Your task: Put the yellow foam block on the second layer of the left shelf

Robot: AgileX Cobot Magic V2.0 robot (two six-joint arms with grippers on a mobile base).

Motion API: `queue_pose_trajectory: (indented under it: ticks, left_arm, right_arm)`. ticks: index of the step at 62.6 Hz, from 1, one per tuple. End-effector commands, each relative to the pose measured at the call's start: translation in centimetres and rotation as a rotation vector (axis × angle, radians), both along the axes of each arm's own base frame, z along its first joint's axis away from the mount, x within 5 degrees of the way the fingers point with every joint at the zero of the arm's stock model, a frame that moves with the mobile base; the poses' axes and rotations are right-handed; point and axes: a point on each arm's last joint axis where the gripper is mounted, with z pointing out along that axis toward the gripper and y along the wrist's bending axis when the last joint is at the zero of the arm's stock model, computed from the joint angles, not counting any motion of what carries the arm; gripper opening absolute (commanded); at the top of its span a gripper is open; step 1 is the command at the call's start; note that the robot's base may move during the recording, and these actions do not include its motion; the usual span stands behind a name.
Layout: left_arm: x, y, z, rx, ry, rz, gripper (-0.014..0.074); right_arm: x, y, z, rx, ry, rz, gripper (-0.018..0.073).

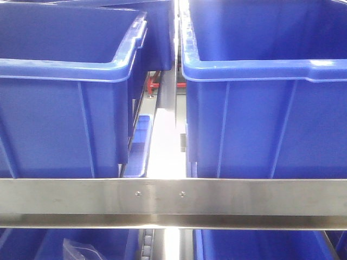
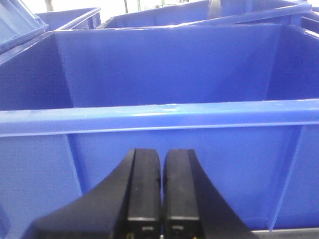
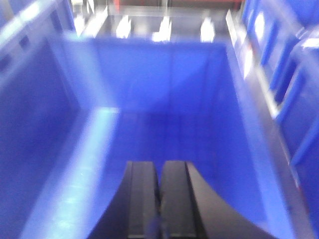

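Fingers (image 2: 162, 199) (image 3: 160, 204) of both arms, matte black, pressed together near glossy blue bins (image 2: 159, 114)

- A brushed stainless-steel shelf rail (image 1: 244, 196) runs across the front view, with two small screws near its middle.
- Two large blue plastic bins stand side by side on it: the left bin (image 1: 59, 124) and the right bin (image 1: 265, 124), apart, with a narrow bright gap between them.
- Further blue bins show below the rail.

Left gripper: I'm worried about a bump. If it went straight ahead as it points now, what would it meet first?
Probably the front wall of the blue bin just under its rim; the left gripper is shut and empty. Depth is unclear.
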Motion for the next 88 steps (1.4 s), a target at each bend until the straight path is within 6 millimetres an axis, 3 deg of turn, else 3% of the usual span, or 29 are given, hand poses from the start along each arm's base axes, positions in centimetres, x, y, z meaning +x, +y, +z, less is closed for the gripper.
queue_pose_trajectory:
  ticks: [1, 21, 29, 38, 47, 88]
  left_arm:
    - [-0.1, 0.0, 0.0, -0.011, -0.074, -0.001, 0.0124]
    - [-0.1, 0.0, 0.0, -0.011, -0.074, -0.001, 0.0124]
    - [-0.1, 0.0, 0.0, -0.011, -0.074, -0.001, 0.0124]
    - [-0.1, 0.0, 0.0, -0.011, -0.074, -0.001, 0.0124]
    - [-0.1, 0.0, 0.0, -0.011, -0.074, -0.001, 0.0124]
    - [-0.1, 0.0, 0.0, -0.011, -0.074, -0.001, 0.0124]
  right_arm:
    - [-2.1, -0.1, 1.7, -0.007, -0.172, 0.002, 0.0055]
    - [-10.1, -0.4, -4.5, -0.005, -0.224, 0.004, 0.0055]
    - [-12.5, -0.5, -6.8, -0.002, -0.236, 0.001, 0.0055]
    - [-14.5, -0.6, -8.0, -0.003, -0.249, -0.005, 0.0055]
    - [-15.2, -0.7, -8.5, -0.004, -0.214, -0.01, 0.0055]
    - [-15.1, -0.7, -9.1, -0.005, -0.192, -0.01, 0.0055]
